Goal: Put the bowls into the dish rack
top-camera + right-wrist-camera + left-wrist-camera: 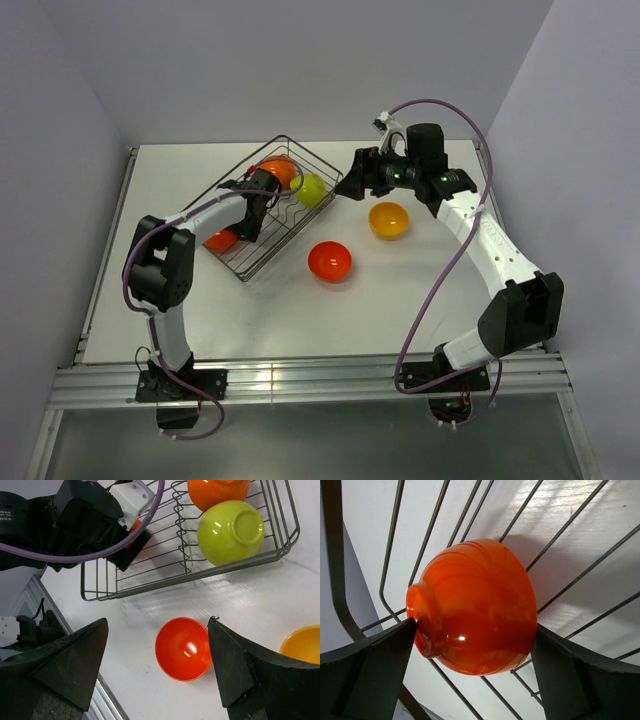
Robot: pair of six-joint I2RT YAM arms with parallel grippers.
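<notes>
1. Left gripper (475,625): jaws spread wide, flanking one red-orange bowl (475,605) lying in the dish rack (283,240). Both fingers meet it; whether they grip it we cannot tell.
2. Right gripper (157,622): wide open and empty, above a second red-orange bowl (182,649) on the table (420,300).
3. We note the orange bowl (278,170) and the lime green bowl (312,188) in the rack, and the yellow-orange bowl (389,220) on the table.

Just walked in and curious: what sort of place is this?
Probably a robot test bench, not a kitchen: a left arm and right arm bolted at the edge of a white table, blank walls around, and a wire dish rack with plastic bowls as practice items.
</notes>
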